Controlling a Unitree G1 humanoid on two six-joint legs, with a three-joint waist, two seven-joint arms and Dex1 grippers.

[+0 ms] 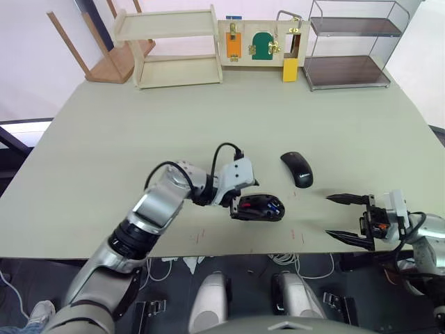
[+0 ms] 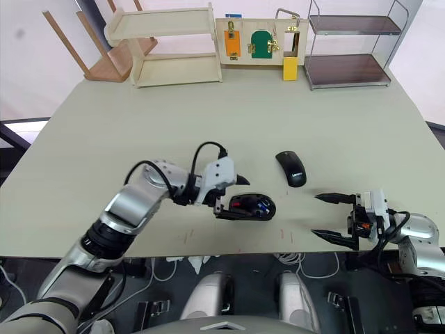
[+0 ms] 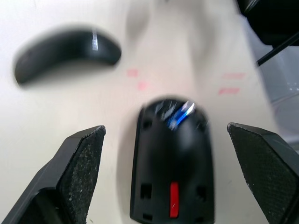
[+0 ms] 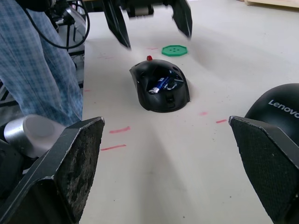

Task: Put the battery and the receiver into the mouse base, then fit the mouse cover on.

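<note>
Mouse base (image 1: 258, 207): black matte oval plastic body, open top, red inner bits and a red wheel, sits on the desk (image 1: 208, 132) near its front edge. Battery (image 4: 160, 84): small glossy blue cylinder with a pale end, lies inside the base's cavity, slightly tilted. Receiver too small to make out.

Mouse cover (image 1: 297, 169): smooth glossy black curved shell with pale lettering near one end, lies on the desk just beyond and to the right of the base, apart from it.

Left gripper (image 1: 238, 202): black tapered fingers with rough, grainy pads, jaws wide, set around the end of the base, one finger either side, not clearly touching it. Right gripper (image 1: 347, 219): same thin black fingers, jaws wide and empty, at the desk's front right edge, well apart from the base.

Green octagonal disc (image 4: 174, 50): flat, with small holes, lies on the desk close to the base.

Desk is a pale greenish-beige matte top with small red tick marks near the front. At the far edge: light wooden two-tier shelf (image 1: 175, 47), a wooden latch board (image 1: 259, 42) with orange and green panels, a yellow block (image 1: 290, 69), a wire rack (image 1: 351, 47) with dark shelves. Wooden chair (image 1: 104, 49) tipped against the far left corner. Pale walls. A person in blue plaid trousers (image 4: 32, 60) stands by the desk.
</note>
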